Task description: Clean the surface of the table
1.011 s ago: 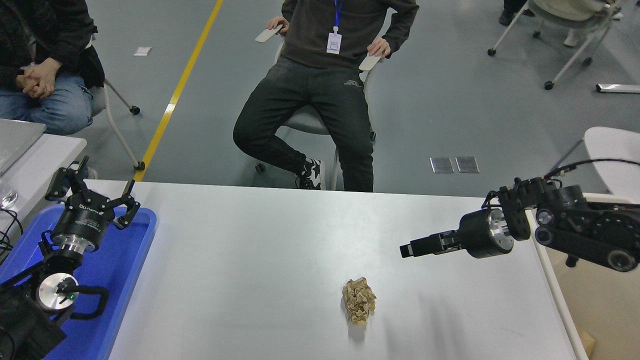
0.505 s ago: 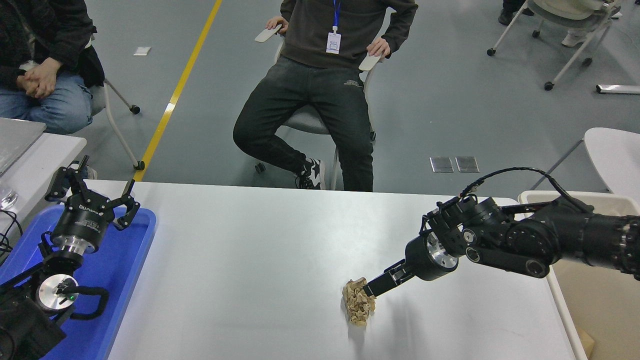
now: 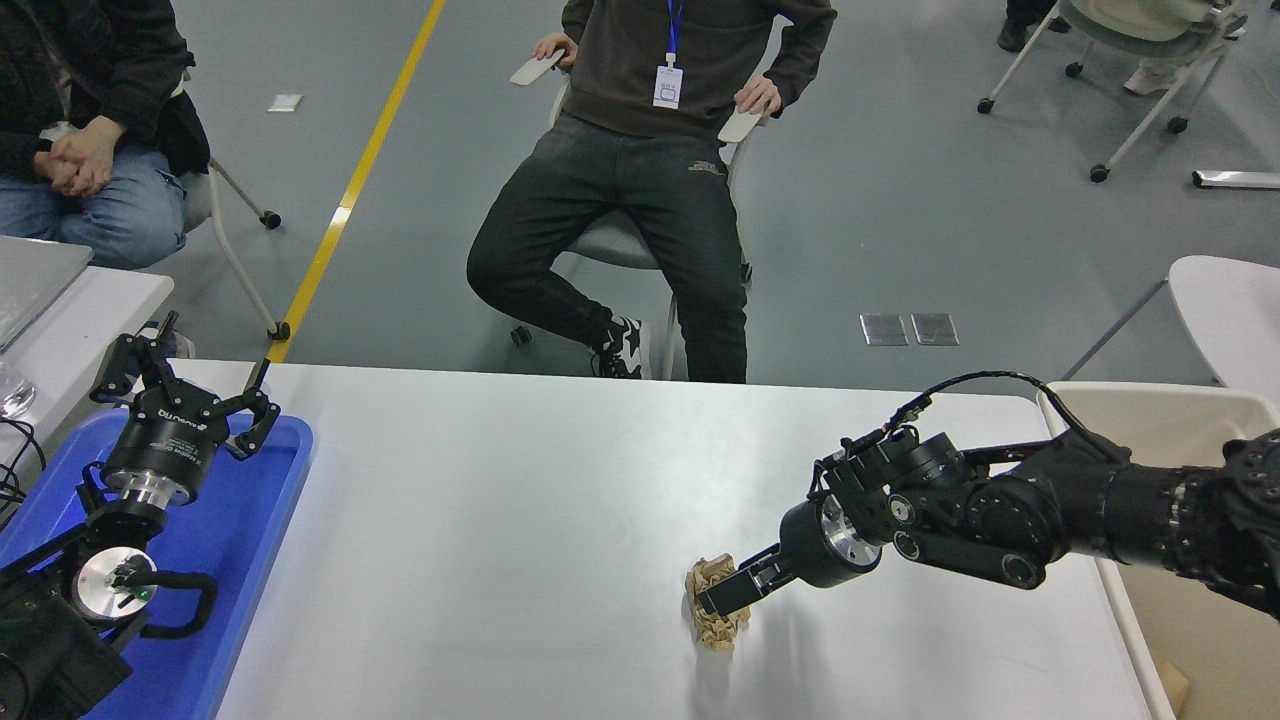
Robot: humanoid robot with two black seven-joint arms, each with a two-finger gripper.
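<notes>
Surface (image 3: 520,520) first: broad, white and matte, it fills the lower frame, and the only litter on it is one crumpled tan paper wad (image 3: 714,610), sitting right of centre toward the near edge. So the cleaning looks barely under way; the wad is not yet lifted, and carrying it off the surface remains to do. A cream bin (image 3: 1180,420) just beside the surface's right edge seems the likely place for it, though that is my guess.

Right tool (image 3: 722,598) reaches in low from the right, its tip pressed into the top of the wad. Its fingers are spread wide at the paper, but from this high angle I cannot tell whether they are actually around it or merely touch it.

Left tool (image 3: 190,385) is parked at the lower left, over the blue tray (image 3: 255,560), fingers spread wide, holding nothing, well apart from the wad.

Beyond the far edge, a person (image 3: 640,180) sits on a chair, with another person (image 3: 80,150) at upper left.
</notes>
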